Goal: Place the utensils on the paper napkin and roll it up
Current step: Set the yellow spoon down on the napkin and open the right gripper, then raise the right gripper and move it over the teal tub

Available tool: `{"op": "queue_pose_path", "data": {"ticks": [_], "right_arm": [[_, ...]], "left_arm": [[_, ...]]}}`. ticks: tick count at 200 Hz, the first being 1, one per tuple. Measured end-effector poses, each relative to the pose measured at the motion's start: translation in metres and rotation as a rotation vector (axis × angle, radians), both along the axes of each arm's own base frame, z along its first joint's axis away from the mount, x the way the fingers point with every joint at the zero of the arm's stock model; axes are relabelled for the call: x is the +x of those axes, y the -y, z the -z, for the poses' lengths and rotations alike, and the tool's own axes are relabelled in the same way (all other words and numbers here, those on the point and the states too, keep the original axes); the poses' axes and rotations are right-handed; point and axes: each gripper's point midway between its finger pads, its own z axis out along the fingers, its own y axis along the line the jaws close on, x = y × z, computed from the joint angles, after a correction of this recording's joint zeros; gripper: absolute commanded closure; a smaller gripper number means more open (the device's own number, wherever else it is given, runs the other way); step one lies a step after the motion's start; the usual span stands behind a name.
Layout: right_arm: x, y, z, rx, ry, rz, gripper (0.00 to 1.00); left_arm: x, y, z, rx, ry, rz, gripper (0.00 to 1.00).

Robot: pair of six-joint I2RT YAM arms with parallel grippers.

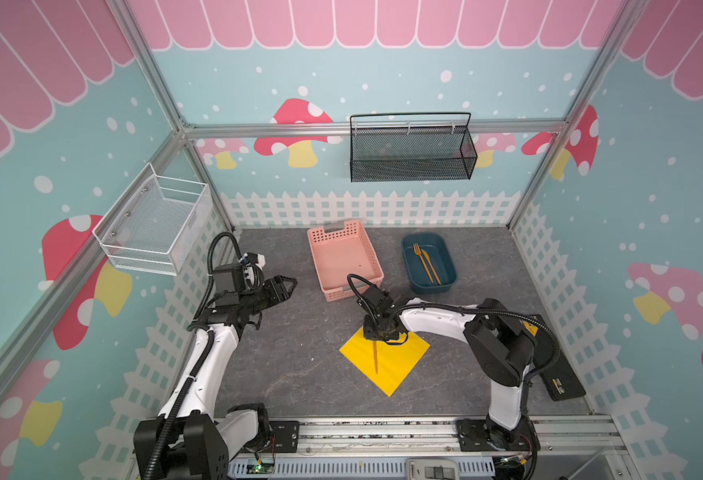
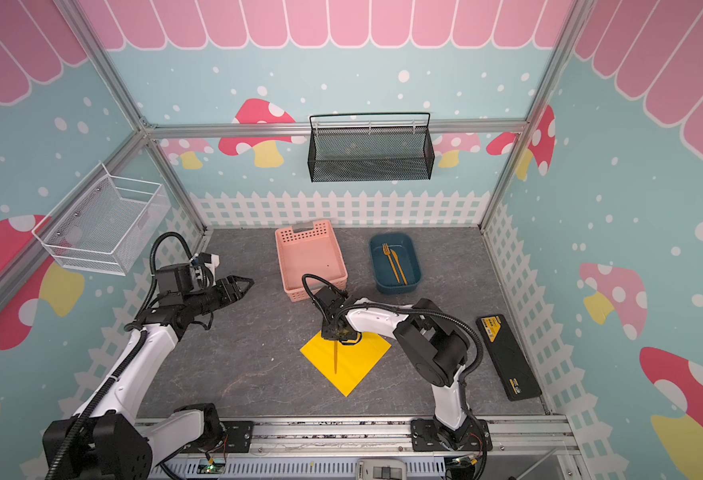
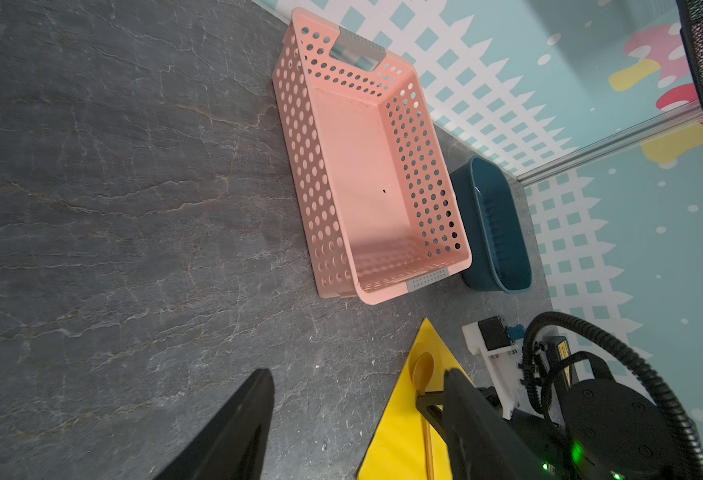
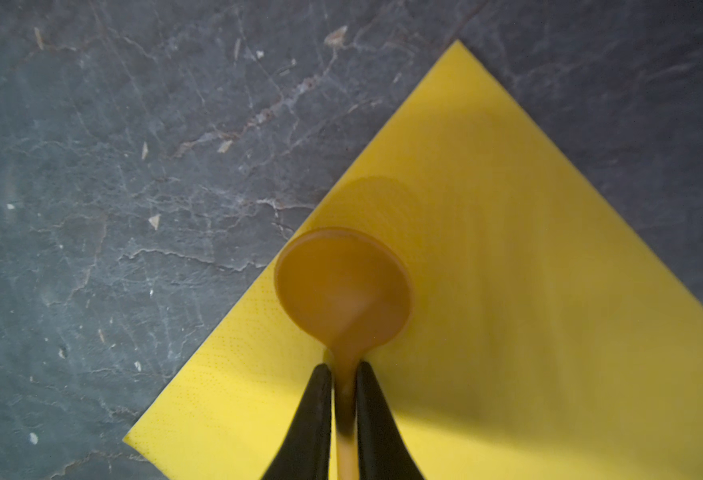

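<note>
Paper napkin [image 1: 399,361] lay flat on table, turned like diamond, one corner toward my base. Spoon [image 4: 343,286] was over napkin, handle along its middle, bowl near its far-left edge; whether bowl touched paper, I could not tell. My right gripper [image 4: 345,374] was around spoon at thin neck just under bowl, jaws slightly open on both sides. My left gripper [image 1: 291,286] hung well left of napkin, jaws spread, nothing between them. Beyond napkin stood pink basket [image 1: 337,237]. Beyond napkin, more to right, was blue tub [image 1: 449,266] with fork [image 1: 416,249] and knife [image 1: 433,270] inside, side by side.
</note>
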Motion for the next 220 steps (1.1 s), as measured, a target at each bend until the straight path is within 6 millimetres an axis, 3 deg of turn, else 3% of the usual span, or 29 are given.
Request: {"op": "queue_pose_path", "data": {"ticks": [111, 133, 171, 197, 220], "right_arm": [[0.002, 0.003, -0.007, -0.018, 0.010, 0.010, 0.75], [0.005, 0.002, -0.021, -0.005, 0.033, 0.014, 0.75], [0.014, 0.002, -0.062, 0.032, 0.113, 0.026, 0.75], [0.028, 0.002, -0.091, 0.064, 0.178, 0.022, 0.76], [0.047, 0.015, -0.108, 0.055, 0.226, 0.029, 0.76]], "left_arm": [[0.000, -0.001, 0.000, -0.002, 0.000, -0.003, 0.32], [0.000, -0.001, 0.000, -0.005, -0.002, -0.005, 0.32], [0.001, -0.002, 0.002, -0.009, -0.009, -0.008, 0.32], [0.001, -0.003, 0.003, -0.011, -0.012, -0.009, 0.32], [0.002, -0.003, 0.004, -0.011, -0.016, -0.010, 0.32]]}}
